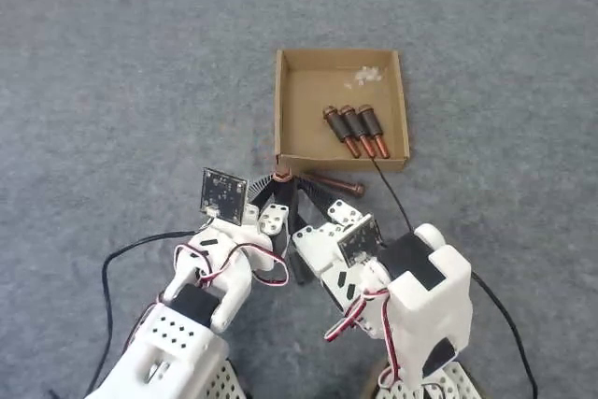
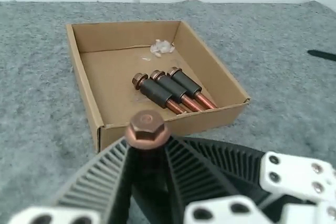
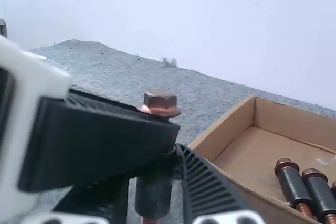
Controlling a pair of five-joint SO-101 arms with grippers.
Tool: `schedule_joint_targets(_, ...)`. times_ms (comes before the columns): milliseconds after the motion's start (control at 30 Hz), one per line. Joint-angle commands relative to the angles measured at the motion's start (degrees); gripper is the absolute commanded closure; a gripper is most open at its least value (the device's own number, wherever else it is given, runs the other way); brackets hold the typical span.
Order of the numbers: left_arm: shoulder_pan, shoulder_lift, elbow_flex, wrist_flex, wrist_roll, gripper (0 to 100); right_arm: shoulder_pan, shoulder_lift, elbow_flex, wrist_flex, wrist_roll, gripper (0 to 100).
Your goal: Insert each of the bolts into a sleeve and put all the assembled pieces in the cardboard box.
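In the high view both arms meet just in front of the cardboard box. My left gripper is shut on a copper bolt, hex head up, right under the head. A black sleeve sits on the bolt's shank, with thread showing below it. My right gripper closes on that sleeve lower down, its ribbed fingers on either side. Three sleeved bolts lie side by side in the box. One bare bolt lies on the carpet by the box's front wall.
Grey carpet covers the table, with open room left and right of the box. A small white scrap lies in the box's far corner. Black cables trail beside both arms.
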Motion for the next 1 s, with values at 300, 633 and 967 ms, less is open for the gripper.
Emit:
schedule_joint_targets(300,-0.3,-0.2,-0.2,1.5,-0.6,99,4.6,-6.5,0.2,-0.2,-0.9,99.3)
schedule_joint_targets(633,-0.4,-0.5,-0.2,1.3,-0.6,97,4.6,-6.2,0.2,-0.2,-0.8,99.3)
schedule_joint_targets(967,-0.6,-0.3,-0.2,1.7,-0.4,68,4.6,-6.2,0.1,-0.2,-0.5,99.3)
